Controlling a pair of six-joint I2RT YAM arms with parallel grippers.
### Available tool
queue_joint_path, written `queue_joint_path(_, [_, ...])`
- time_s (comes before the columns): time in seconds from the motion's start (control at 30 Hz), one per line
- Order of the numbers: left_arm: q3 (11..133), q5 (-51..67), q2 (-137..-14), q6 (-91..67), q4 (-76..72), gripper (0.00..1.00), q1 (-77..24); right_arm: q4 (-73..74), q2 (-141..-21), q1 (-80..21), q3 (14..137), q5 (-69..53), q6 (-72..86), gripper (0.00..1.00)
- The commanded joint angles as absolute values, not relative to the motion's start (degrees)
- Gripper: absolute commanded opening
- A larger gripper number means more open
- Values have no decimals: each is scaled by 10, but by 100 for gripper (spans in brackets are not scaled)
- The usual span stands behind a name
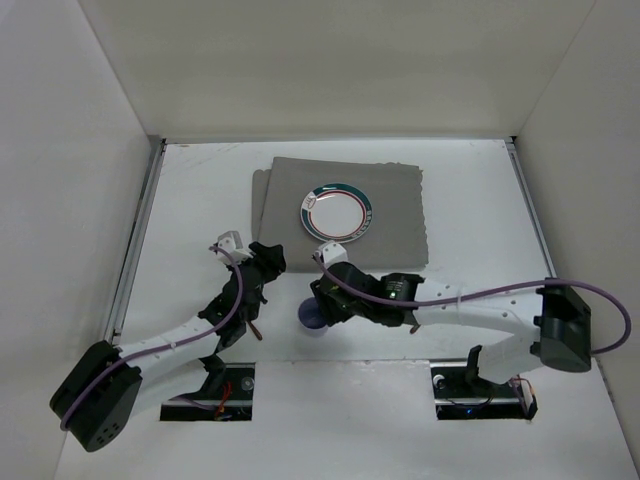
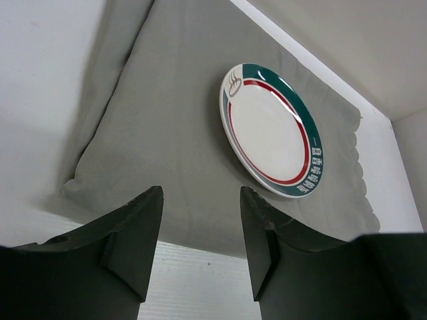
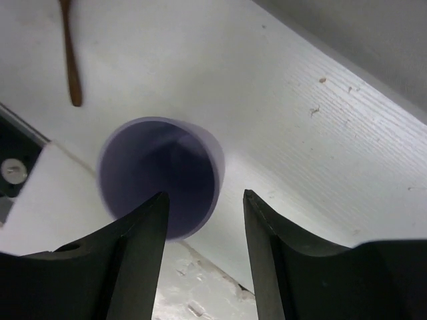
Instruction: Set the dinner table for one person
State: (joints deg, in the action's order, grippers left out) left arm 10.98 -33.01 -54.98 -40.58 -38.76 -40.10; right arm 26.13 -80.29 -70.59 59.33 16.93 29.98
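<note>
A: Where does the purple cup (image 1: 313, 318) stand?
B: On the dinner table (image 1: 200, 200), near the arms. The right gripper (image 3: 203, 200) gapes wide over its rim, empty; a glancing finger could topple it.

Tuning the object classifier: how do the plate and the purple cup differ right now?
Place: the plate lies on the grey mat; the cup stands on bare table, nearer the arm bases.
Look: plate white with green and red rings; cup plain purple.
Shape: plate flat and shallow; cup deep, mouth open.
Only the cup has the open right gripper close over it.
Both look empty.
</note>
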Motion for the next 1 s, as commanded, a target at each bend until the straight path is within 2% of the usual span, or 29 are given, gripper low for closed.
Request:
queue_joint_path(0.0, [119,-334,-537,-400,-418,48,-404,275,-830,-710,622,194,297,53])
queue_joint_path(0.1, [114,-336,-534,-403,-419,48,-404,272,-852,-710,628,213,298,46])
queue_joint_path(0.2, [116,-336,-533,-403,-417,48,-403,268,-863,-710,635,221,299,25])
queue_joint_path(0.27, [114,-336,-532,-403,-417,48,-404,258,-854,-710,640,220,305,16])
queue_joint_path(0.4, [112,-339,-518,-398,-416,49,-400,231,-793,-675,636,212,300,14])
queue_joint_path(0.53, [99,-358,-487,-389,-413,49,-393,211,-735,-558,630,193,280,14])
queue_joint_path(0.63, [97,-361,-476,-388,-409,49,-397,172,-736,-439,630,180,265,14])
queue_joint_path(0.8, [102,-354,-505,-392,-409,49,-402,126,-857,-250,708,119,272,15])
queue_joint_path(0.97, [101,-354,-510,-393,-410,50,-403,193,-1017,-174,865,116,253,15])
